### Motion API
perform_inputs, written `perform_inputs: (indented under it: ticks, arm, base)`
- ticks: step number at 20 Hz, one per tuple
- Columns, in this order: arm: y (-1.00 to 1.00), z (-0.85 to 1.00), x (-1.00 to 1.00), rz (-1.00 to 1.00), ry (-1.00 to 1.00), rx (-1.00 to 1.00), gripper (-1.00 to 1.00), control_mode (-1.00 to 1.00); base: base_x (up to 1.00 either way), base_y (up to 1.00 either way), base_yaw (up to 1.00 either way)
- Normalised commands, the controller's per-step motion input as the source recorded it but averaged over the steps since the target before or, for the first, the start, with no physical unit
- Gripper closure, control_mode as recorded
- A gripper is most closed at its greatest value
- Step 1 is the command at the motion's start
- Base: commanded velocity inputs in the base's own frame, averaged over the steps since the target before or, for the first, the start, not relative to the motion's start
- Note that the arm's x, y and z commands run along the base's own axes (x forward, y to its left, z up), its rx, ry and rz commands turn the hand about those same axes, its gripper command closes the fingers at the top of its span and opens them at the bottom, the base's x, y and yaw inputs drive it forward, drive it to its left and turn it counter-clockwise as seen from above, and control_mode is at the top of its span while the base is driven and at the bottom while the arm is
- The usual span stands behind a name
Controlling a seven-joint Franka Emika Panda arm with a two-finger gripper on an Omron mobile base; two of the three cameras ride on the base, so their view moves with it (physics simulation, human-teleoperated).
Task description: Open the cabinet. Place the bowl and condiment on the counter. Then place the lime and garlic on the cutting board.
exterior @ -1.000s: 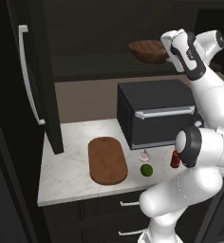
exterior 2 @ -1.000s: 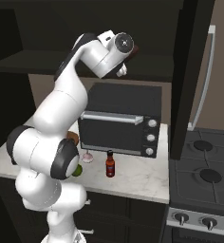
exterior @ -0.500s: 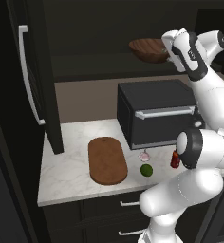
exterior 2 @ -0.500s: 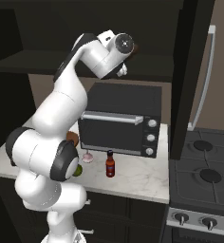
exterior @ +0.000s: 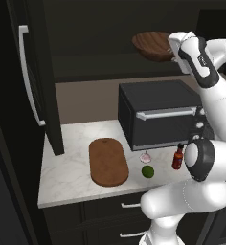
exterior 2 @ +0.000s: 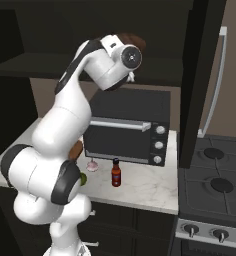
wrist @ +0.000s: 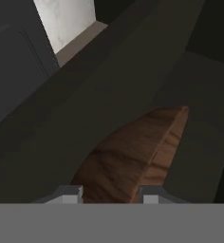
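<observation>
Above the toaster oven (exterior: 159, 114), pincer (wrist: 111, 193) grips bowl (exterior: 153, 45) rim.

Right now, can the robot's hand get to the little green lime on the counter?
Probably not straight away. The gripper is up at the cabinet shelf, closed on the rim of the bowl. The lime sits in the open on the counter, so nothing blocks it; the hand is just busy.

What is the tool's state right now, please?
Tool: closed on the bowl, its rim between the fingertips.
</observation>
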Motion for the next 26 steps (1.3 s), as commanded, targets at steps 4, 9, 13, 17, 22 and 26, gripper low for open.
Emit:
perform_inputs:
  ticks: [4,9,13,17,22,26]
  arm:
    - [0.00,0.00,-0.26,0.00,-0.07,0.00,1.00,-1.00]
    - [0.00,0.00,-0.28,-0.01,-0.01,0.00,1.00,-1.00]
    - [0.00,0.04,-0.26,-0.01,0.00,0.00,1.00,-1.00]
    - [0.00,0.00,-0.24,-0.01,0.00,0.00,1.00,-1.00]
    - [0.00,0.00,-0.22,-0.01,0.03,0.00,1.00,-1.00]
    - [0.00,-0.02,-0.23,-0.03,0.02,0.00,1.00,-1.00]
  base:
    - [0.00,0.00,0.00]
    - [0.00,0.00,0.00]
    - [0.00,0.00,0.00]
    - [0.00,0.00,0.00]
    - [0.00,0.00,0.00]
    - [0.00,0.00,0.00]
